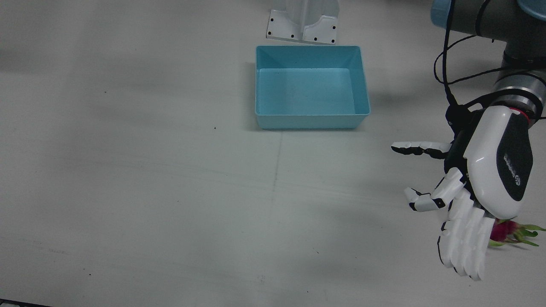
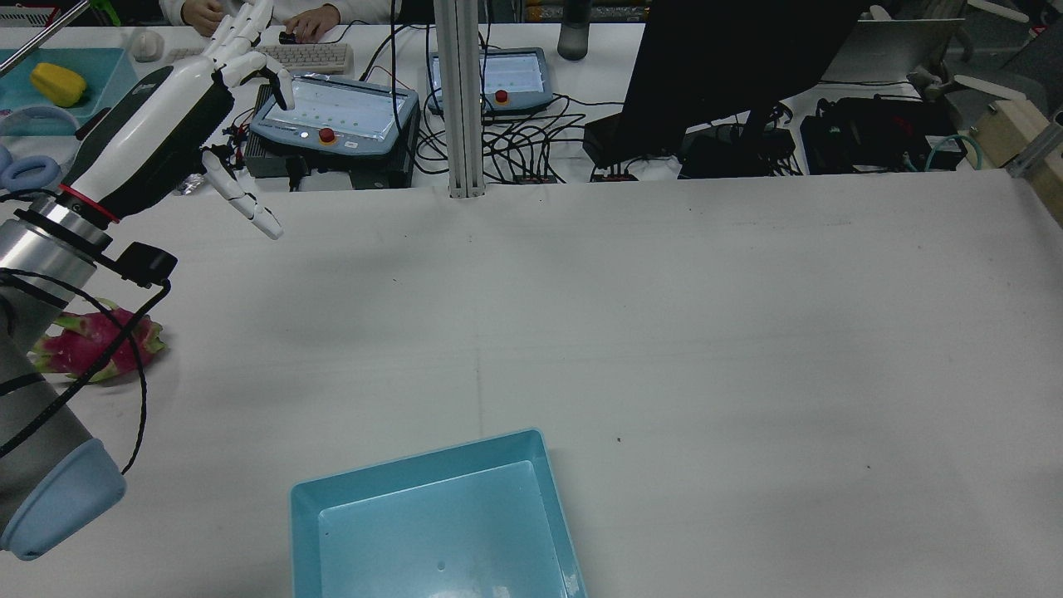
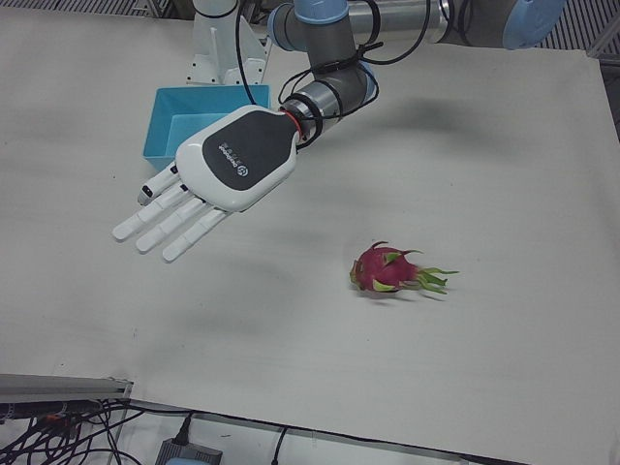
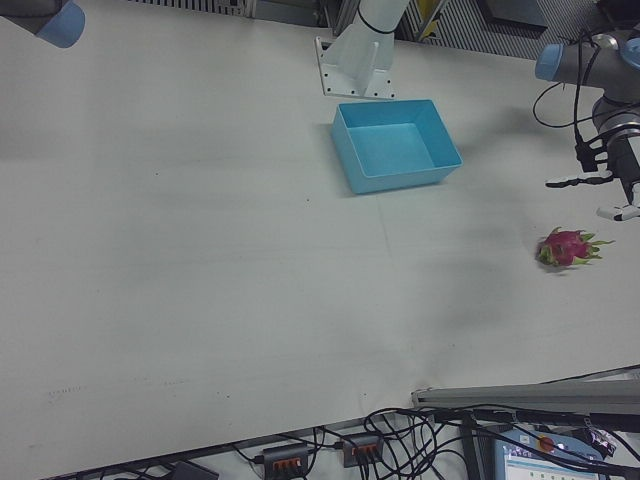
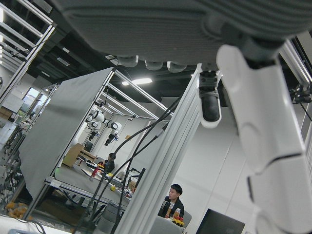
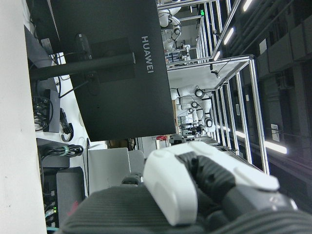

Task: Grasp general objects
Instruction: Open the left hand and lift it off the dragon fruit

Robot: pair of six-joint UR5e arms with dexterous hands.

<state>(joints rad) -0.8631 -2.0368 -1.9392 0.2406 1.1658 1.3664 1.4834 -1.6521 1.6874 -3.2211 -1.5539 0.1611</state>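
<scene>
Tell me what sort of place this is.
Probably a robotics lab: a robot hand over a white table, control tablets and cables behind it, and other robot rigs in metal frames in the background.

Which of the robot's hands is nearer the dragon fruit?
Left. The left hand hovers open beside the dragon fruit; the right hand appears only in its own camera, away from it.

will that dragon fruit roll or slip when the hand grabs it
The dragon fruit looks oval, so a push may roll it sideways. Its leafy scales could snag or bend under the fingers. It lies alone on the smooth table, so it might slide.
</scene>
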